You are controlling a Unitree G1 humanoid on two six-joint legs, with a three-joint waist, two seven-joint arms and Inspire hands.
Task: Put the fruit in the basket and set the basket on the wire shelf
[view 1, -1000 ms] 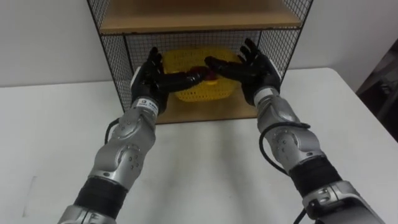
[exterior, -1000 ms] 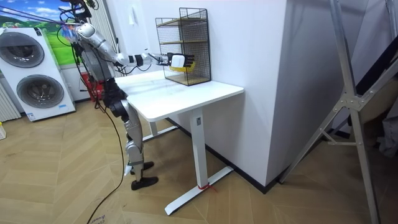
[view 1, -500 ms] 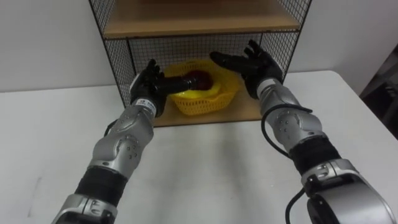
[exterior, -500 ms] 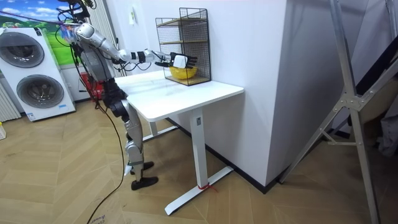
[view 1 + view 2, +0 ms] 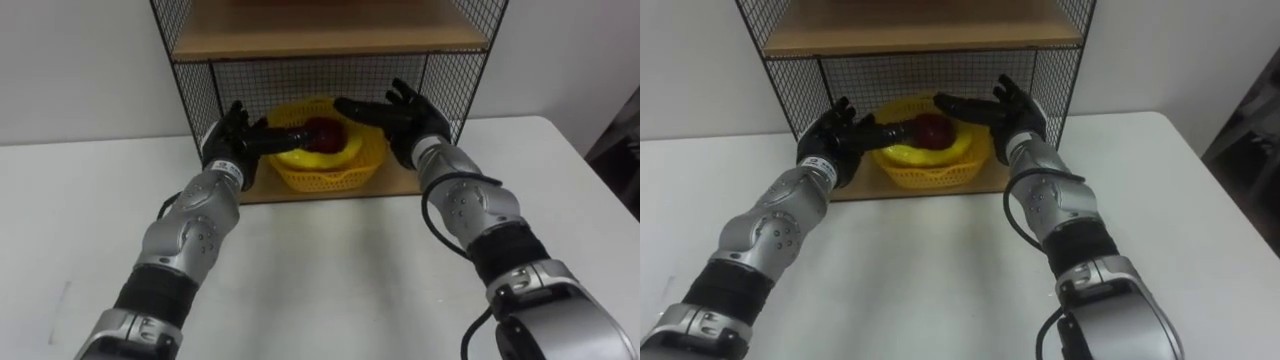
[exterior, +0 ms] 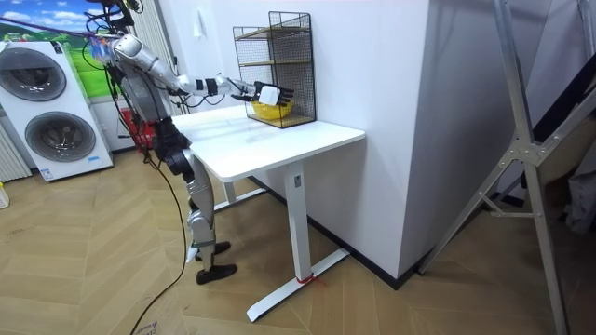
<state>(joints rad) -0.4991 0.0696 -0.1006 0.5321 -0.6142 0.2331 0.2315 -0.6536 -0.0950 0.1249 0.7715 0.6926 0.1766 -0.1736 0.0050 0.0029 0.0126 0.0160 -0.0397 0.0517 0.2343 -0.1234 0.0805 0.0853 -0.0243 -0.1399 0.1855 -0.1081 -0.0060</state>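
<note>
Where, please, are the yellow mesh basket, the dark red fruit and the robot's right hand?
yellow mesh basket (image 5: 320, 176): left eye view, on its front wall.
dark red fruit (image 5: 322, 130): left eye view, on its top.
right hand (image 5: 408, 124): left eye view, middle of the hand.

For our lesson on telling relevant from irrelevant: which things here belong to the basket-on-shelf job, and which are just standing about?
Job: yellow basket, dark red fruit in it, wire shelf, left hand, right hand.
Standing about: white table, washing machines, metal frame.
</note>
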